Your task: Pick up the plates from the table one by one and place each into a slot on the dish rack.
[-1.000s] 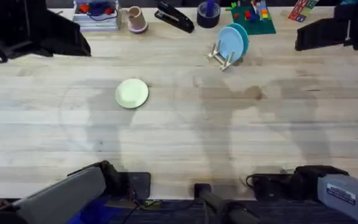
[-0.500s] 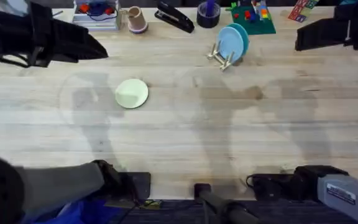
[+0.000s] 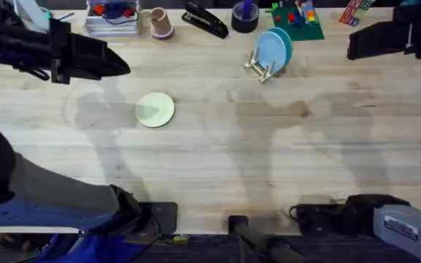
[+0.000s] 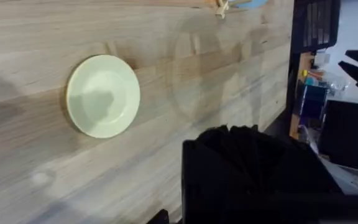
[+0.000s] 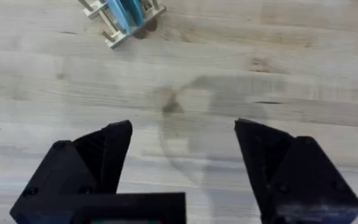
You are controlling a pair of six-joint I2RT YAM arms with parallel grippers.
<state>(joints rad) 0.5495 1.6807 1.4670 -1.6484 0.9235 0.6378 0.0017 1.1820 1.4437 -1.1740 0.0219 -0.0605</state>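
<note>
**Black grippers, grey arm links**

Both arms end in matte black, blocky hardware. The right gripper [image 5: 182, 163] has two thick, angular black fingers [image 5: 92, 163] with faceted tips. The left gripper [image 3: 112, 64] is a black tapered wedge. Near the bases, the arm links are grey, the right one carrying a small white printed label; thin black cables trail beside them.

Right tool [image 5: 182, 162] gaping, empty

Flat on the table [image 3: 218, 157], left of centre: one plate [image 3: 155, 109]; well apart to its right and farther back: dish rack [image 3: 262, 67] with two more plates upright in slots; behind, along far edge: stapler [image 3: 205, 20], cup [image 3: 160, 23].
</note>
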